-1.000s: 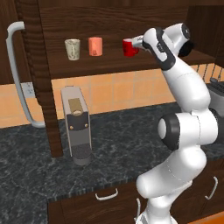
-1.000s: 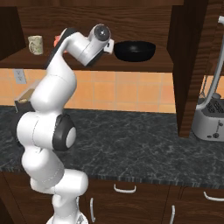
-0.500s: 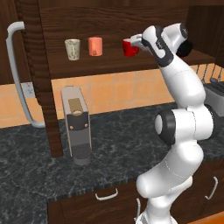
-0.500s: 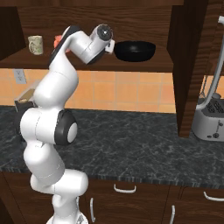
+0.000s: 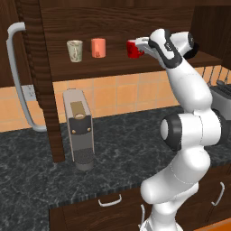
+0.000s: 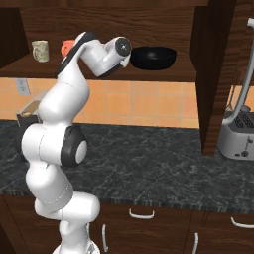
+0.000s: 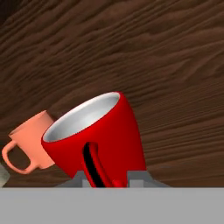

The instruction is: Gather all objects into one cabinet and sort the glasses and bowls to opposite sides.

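In the left base view, the open cabinet (image 5: 31, 54) shelf carries, from left to right, the tumbler (image 5: 75, 50), the orange cup (image 5: 98, 47) and the red mug (image 5: 132, 48), with the gripper (image 5: 143, 44) at the mug's right side. The hand view shows the mug's handle facing the camera between two grey fingers (image 7: 136, 178) closed against its base, so the hand is clamped on the red mug. In the right base view the black bowl (image 6: 154, 57) sits on the same shelf, right of the arm.
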Controlling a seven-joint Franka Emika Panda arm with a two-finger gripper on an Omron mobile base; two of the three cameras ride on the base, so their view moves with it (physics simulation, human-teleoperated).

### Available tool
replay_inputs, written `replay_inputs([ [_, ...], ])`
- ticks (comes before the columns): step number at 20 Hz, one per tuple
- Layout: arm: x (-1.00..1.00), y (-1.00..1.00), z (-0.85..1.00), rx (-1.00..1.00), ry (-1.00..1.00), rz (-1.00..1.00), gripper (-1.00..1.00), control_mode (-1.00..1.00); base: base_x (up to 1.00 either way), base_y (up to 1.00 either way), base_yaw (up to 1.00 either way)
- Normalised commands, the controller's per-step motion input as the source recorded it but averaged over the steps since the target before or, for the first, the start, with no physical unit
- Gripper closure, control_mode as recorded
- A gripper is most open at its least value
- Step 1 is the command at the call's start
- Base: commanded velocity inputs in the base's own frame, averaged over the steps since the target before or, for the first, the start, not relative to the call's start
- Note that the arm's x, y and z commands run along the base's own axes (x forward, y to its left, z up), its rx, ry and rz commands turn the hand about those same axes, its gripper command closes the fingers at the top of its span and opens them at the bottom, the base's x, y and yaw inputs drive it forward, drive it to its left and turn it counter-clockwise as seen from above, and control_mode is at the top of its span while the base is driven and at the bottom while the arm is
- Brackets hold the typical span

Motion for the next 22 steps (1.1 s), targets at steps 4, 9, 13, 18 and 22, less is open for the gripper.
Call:
replay_inputs([
  [4, -0.09, 0.31, 0.0, 0.02, 0.0, 0.03, 1.0, -1.0, 0.0, 0.0, 0.0],
  [9, 0.0, 0.45, 0.0, 0.02, 0.0, 0.08, 1.0, -1.0, 0.0, 0.0, 0.0],
  [13, -0.05, 0.62, 0.0, 0.0, 0.0, 0.12, 1.0, -1.0, 0.0, 0.0, 0.0],
  [18, -0.02, 0.63, 0.0, 0.0, 0.0, 0.12, 1.0, -1.0, 0.0, 0.0, 0.0],
  [22, 0.0, 0.51, -0.01, -0.05, 0.0, 0.05, 1.0, -1.0, 0.0, 0.0, 0.0],
])
